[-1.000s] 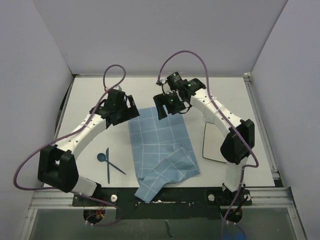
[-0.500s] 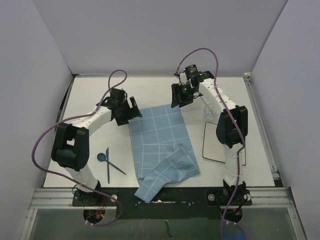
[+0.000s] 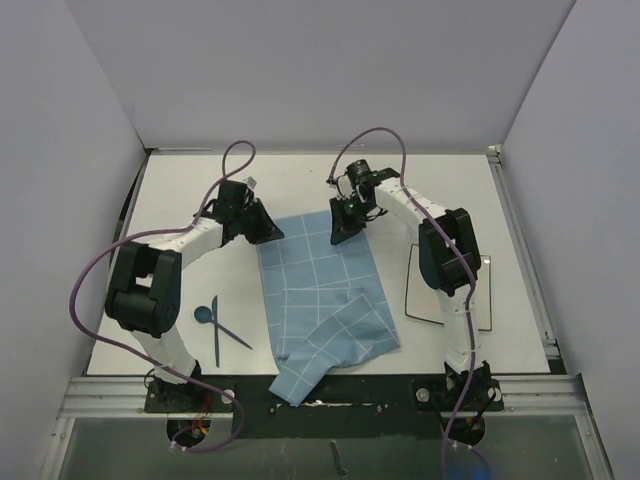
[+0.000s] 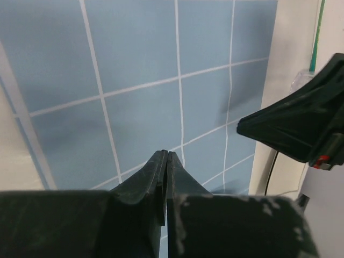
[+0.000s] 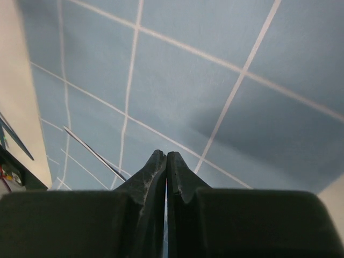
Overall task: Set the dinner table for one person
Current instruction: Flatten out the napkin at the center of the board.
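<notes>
Left wrist view shows my left pincer (image 4: 166, 155) pressed together over the blue mat (image 4: 140, 59), right pincer (image 5: 165, 155) likewise; I should tug both far corners evenly to flatten the fold (image 3: 350, 320).

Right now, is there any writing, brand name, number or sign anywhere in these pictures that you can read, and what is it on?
No text can be read in any view.
The blue cloth mat carries only white grid lines, no letters.
The white dinner table is blank.
The left arm and the right arm show no legible label.
</notes>
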`<act>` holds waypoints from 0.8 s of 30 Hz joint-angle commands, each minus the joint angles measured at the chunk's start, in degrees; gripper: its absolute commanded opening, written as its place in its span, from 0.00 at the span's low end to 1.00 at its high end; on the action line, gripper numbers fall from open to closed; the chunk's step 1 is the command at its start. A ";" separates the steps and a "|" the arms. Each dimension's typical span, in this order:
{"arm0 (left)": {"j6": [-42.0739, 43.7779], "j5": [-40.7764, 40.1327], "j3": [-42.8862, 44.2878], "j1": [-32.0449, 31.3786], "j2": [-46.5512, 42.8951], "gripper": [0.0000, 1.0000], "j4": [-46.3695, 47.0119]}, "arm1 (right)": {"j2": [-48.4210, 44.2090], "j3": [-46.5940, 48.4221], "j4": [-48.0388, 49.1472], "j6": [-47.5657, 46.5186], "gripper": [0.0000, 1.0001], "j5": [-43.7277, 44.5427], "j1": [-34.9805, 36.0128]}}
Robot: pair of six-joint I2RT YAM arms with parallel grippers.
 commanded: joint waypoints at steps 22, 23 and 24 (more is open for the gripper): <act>-7.42 10.20 14.21 1.40 26.99 0.00 -5.10 | 15.72 14.30 1.28 1.62 0.00 -3.63 -0.96; -7.35 10.52 15.52 1.78 27.95 0.00 -5.45 | 16.78 17.14 0.71 1.66 0.00 -3.74 -1.34; -7.24 11.01 16.87 2.28 28.84 0.00 -5.88 | 17.94 19.15 0.16 1.76 0.00 -3.90 -1.76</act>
